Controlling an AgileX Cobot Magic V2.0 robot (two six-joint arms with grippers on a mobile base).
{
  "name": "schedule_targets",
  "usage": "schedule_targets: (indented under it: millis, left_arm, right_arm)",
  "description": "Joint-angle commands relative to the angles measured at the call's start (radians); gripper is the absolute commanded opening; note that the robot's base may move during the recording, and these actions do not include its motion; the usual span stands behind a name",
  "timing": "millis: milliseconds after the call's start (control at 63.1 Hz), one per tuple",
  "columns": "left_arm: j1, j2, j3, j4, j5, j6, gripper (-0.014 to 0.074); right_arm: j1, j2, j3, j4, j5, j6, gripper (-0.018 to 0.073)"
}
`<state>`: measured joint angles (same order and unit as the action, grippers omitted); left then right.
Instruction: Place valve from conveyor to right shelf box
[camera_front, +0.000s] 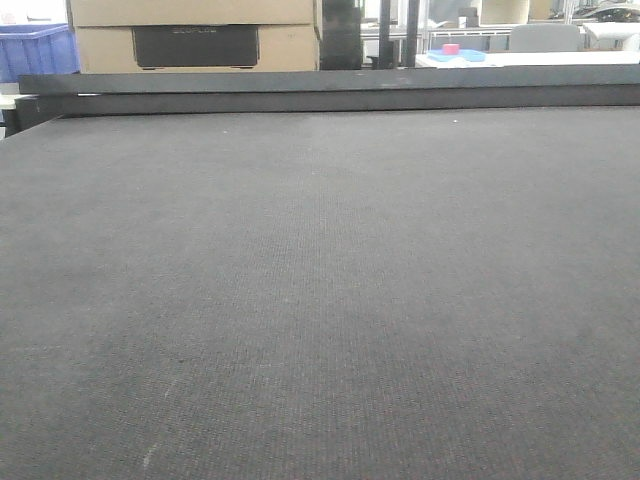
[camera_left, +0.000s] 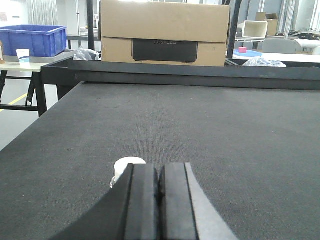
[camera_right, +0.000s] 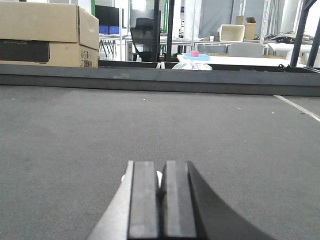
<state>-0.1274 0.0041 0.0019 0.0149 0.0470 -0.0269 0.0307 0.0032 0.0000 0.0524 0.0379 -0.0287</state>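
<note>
The conveyor (camera_front: 320, 280) is a wide dark grey woven belt that fills the front view, with its black rail (camera_front: 330, 90) along the far edge. No valve shows in the front view. My left gripper (camera_left: 159, 167) hovers low over the belt, pads pressed together with nothing between them. Just beyond its left finger a small white round thing (camera_left: 127, 167) rests on the belt, partly hidden; I cannot tell whether it is the valve. My right gripper (camera_right: 160, 165) is also shut, with a sliver of white (camera_right: 159, 176) showing behind its fingers. The right shelf box is out of view.
Behind the rail stands a large cardboard box (camera_left: 165, 32). A blue crate (camera_left: 32, 40) sits on a side table at the far left. Farther back is a white table carrying a blue tray with a pink item (camera_right: 195, 54).
</note>
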Motion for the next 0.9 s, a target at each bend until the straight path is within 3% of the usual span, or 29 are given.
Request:
schedule_targets:
  millis: [0,681,808,887]
  left_arm:
    - [0.004,-0.004,-0.002,-0.005,-0.018,-0.001,-0.0111]
    - [0.004,-0.004,-0.002,-0.005,-0.024,-0.001,-0.0111]
    - [0.004,-0.004,-0.002,-0.005,-0.047,-0.001,-0.0111]
    - [0.004,-0.004,-0.026,-0.005,-0.011,-0.001,-0.0111]
  right_arm:
    - [-0.006,-0.003,0.0,-0.007,-0.024,-0.002,-0.0168]
    - [-0.006,-0.003,0.0,-0.007,-0.024,-0.002,-0.0168]
    - [-0.006,-0.003,0.0,-0.007,-0.09,-0.002,-0.0168]
    - [-0.006,-0.003,-0.022,-0.007,-0.038,-0.002,-0.0168]
